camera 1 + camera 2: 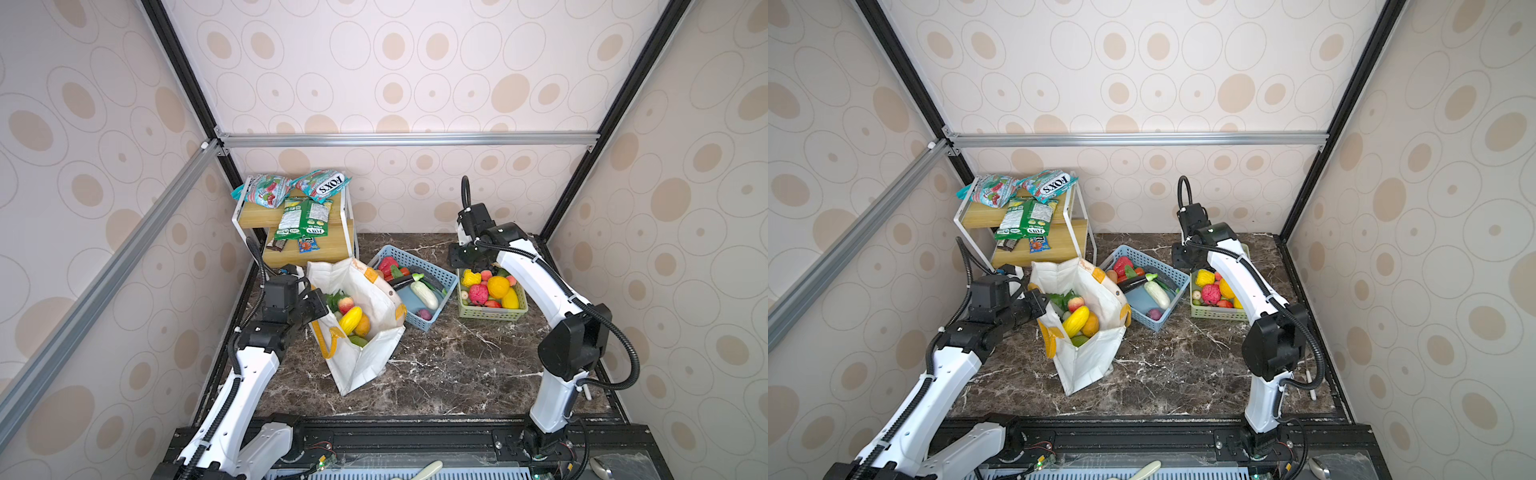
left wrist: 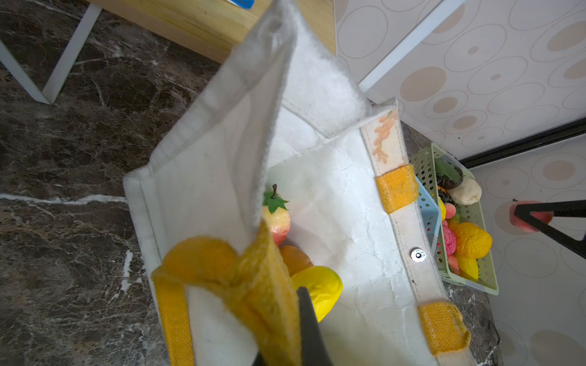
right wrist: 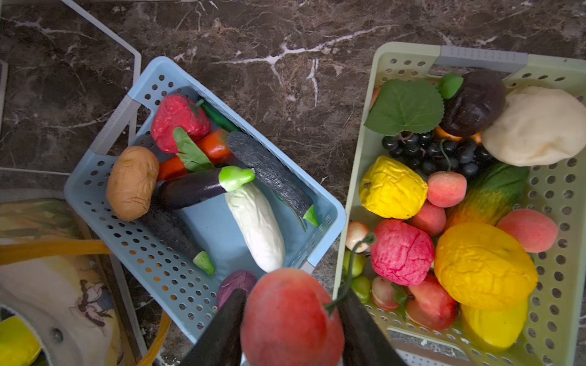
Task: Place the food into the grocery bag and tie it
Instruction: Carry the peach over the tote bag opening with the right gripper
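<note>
Two wrist views show what the top views hide. In both top views the right gripper (image 1: 467, 258) is masked by its own wrist. The right wrist view shows it clenched on a pink-red peach (image 3: 287, 320), one dark finger (image 3: 226, 320) on each side, hanging over the gap between the blue basket (image 3: 152, 253) and the green basket (image 3: 558, 196). That view also shows the printed picture on the side of the grocery bag (image 3: 73, 285), which cannot be seen from above. The left wrist view looks into the bag's white interior and also shows the peach (image 2: 528, 218) in the right claw, above the green basket.

The left arm (image 1: 253, 365) rises from the near left corner of the table (image 1: 449, 365) and bends toward the bag's rim on its side. The right arm (image 1: 528, 274) reaches from the near right corner to the far edge, wrist pointing down.

The left gripper (image 1: 319, 305) is fully closed, pinching the bunched yellow-orange handle (image 2: 250, 285) at the bag's rim and holding the mouth open.

The grocery bag (image 1: 361, 365) stands near the table's left edge, in front of the rack (image 1: 307, 249) in the far left corner, which carries snack packets (image 1: 305, 216). Some food (image 1: 351, 318) lies inside the bag: a yellow piece, an orange one and a stemmed reddish one. The rest fills the blue basket (image 1: 419, 322) just beside the bag and the green basket (image 1: 490, 313) toward the far right corner.
</note>
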